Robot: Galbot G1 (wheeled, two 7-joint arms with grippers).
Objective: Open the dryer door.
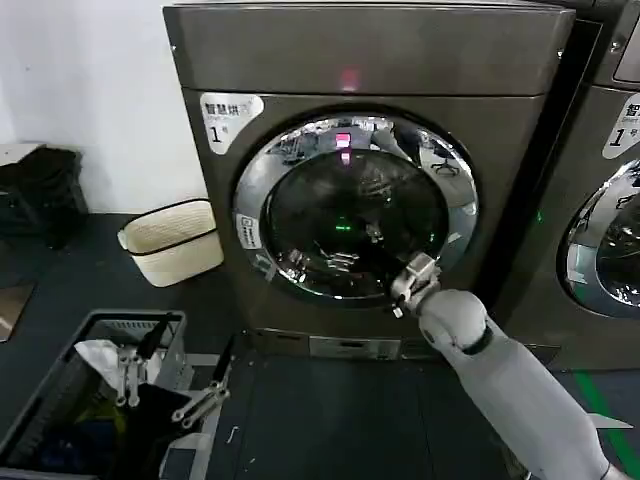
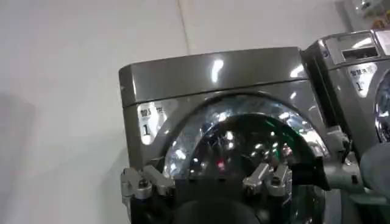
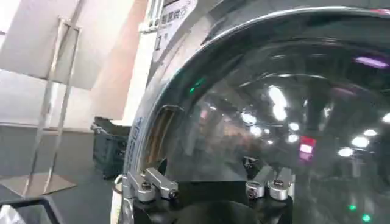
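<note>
**Reaching toward the shut dryer door [image 1: 355, 205]**

Far left on the floor: a white basket [image 1: 170, 240], then a dark crate [image 1: 130, 320], both well apart from the work. Just beside the crate, low down: left gripper [image 1: 165, 388], idle, fingers [image 2: 140, 182] spread wide with nothing between them. Probably kept there to leave the machine front free.

In the middle: the dryer [image 1: 360, 50], with a "1" sticker and a pink light on the top panel. Door closed, chrome rim lying flat against the front, so the opening itself not yet begun.

At the lower right of that rim: right gripper [image 1: 405, 285], very near the chrome or touching it, cannot tell which. Jaws released, grasping nothing, dark glass close in front of the fingers [image 3: 149, 182]. Seemingly placed there to find an edge for pulling. On the opposite side of the rim, a pale sticker with lettering, maybe marking the handle; if so, a reach across needed first.

Far right: neighbouring machine [image 1: 610, 230], not concerned.
</note>
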